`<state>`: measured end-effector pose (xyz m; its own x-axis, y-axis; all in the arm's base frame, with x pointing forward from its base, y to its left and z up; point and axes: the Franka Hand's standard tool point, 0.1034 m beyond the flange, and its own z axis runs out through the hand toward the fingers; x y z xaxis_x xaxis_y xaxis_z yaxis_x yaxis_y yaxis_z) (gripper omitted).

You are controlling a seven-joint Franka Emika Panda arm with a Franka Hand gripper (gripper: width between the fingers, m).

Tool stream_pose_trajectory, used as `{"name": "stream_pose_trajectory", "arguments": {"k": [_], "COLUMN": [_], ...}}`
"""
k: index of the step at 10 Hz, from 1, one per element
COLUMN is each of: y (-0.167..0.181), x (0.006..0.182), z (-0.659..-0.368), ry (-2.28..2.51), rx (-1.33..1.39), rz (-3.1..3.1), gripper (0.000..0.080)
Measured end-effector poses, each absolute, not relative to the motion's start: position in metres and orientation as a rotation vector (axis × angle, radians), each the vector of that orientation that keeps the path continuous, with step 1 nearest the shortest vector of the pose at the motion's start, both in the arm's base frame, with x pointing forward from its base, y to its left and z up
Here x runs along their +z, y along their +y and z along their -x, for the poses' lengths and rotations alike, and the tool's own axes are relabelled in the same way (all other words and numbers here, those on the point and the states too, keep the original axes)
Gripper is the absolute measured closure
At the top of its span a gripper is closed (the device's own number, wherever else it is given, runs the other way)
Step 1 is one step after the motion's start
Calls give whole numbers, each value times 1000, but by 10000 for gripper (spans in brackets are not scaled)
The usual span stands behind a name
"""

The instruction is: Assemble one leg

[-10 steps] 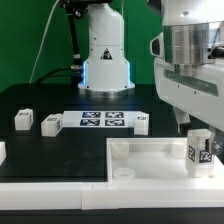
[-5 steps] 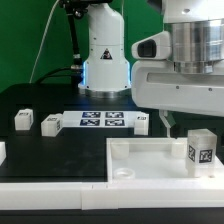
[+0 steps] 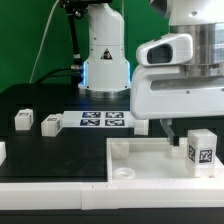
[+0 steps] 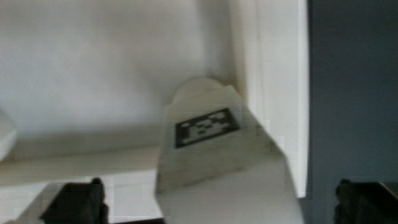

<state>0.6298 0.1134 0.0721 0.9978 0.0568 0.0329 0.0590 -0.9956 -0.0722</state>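
Item, leg (image 3: 202, 150): you find it standing upright in the tray (image 3: 140, 152), at the corner on the exterior view's right, long axis vertical, tagged face toward the camera. Item, gripper (image 3: 173, 132): it hangs above the tray, its body filling the upper part of the exterior view's right; one dark fingertip (image 3: 170, 127) shows just beside the leg, on the exterior view's left of it and apart from it. In the wrist view the leg (image 4: 217, 140) sits between the two dark fingertips (image 4: 77, 200), which stand wide apart at either edge with nothing touching them, so count the gripper as spread and empty. Governing relation: the leg stands with its upper part between the fingers, slightly toward the exterior view's right of the gripper's centre; judge that any regrasp needs only the fingers to close. Other items on the counter (image 3: 40, 100): four loose legs (image 3: 23, 119), marker board (image 3: 103, 121).
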Motion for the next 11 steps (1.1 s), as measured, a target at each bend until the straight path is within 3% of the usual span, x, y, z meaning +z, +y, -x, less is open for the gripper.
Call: {"name": "stream_pose_trajectory", "arguments": {"k": [3, 4, 5, 6, 9, 11], "y": [111, 111, 111, 111, 110, 111], "x": [73, 73, 73, 73, 73, 73], "z": [-631, -632, -632, -632, -632, -632], "ry": [-228, -227, -227, -227, -81, 378], "rx": [-65, -65, -65, -65, -62, -50], "rz": [3069, 3069, 3069, 3069, 3073, 3044], "gripper": [150, 278, 278, 499, 509, 509]}}
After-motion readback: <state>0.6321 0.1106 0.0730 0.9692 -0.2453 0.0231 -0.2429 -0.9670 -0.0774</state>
